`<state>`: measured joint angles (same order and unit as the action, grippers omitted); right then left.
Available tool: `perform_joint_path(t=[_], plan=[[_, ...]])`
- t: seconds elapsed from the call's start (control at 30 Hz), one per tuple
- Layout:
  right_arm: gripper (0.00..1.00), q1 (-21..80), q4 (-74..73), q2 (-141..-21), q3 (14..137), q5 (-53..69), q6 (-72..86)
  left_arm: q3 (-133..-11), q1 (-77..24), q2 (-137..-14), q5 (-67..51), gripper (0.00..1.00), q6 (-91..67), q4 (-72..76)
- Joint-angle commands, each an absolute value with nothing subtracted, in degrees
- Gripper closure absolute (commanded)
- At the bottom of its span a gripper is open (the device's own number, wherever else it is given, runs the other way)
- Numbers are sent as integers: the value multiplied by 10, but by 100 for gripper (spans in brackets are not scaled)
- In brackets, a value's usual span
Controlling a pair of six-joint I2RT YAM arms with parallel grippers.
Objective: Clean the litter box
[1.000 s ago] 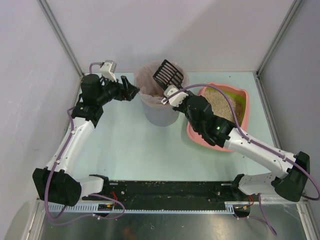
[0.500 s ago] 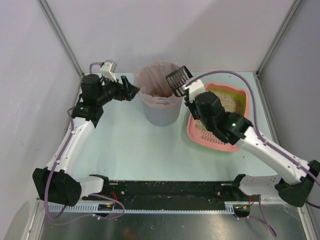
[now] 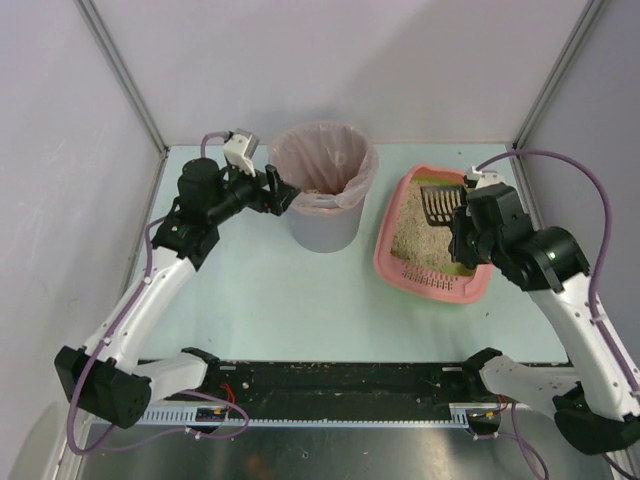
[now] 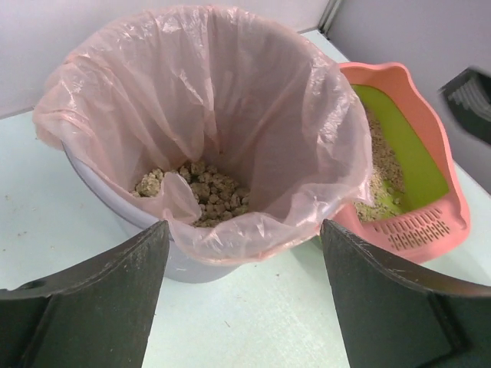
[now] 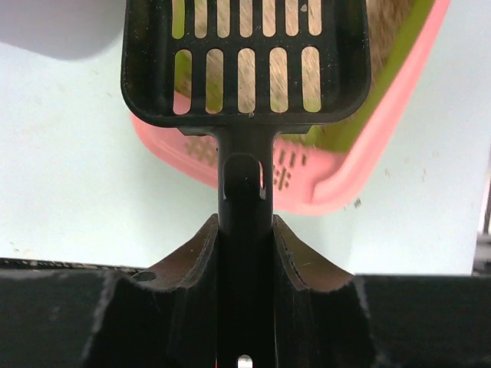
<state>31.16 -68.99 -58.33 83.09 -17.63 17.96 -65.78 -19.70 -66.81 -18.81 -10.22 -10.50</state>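
right gripper is clamped on the handle of the small black slotted plastic scoop, above the shallow pink plastic litter box, which sits right of the grey round bagged bin on the desk. left gripper hangs empty, jaws apart, at the bin's rim. i judge the blade should enter low under the sandy beige granules, then rise slowly and level so clean sand sifts back.

Shallow pink litter box — level, sandy
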Motion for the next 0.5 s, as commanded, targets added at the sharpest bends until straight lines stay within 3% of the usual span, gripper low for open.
perform_joint_path(t=[0.0, 0.23, 0.47], plan=[[100, 230, -785, -627, 836, -101, 162, -635, -200, -627, -195, 15, -85, -103], [100, 86, -765, -703, 845, 18, 134, -625, -200, -612, -208, 13, -90, -104], [100, 70, -773, -801, 857, 40, 134, -621, -199, -623, -238, 13, -100, -105]])
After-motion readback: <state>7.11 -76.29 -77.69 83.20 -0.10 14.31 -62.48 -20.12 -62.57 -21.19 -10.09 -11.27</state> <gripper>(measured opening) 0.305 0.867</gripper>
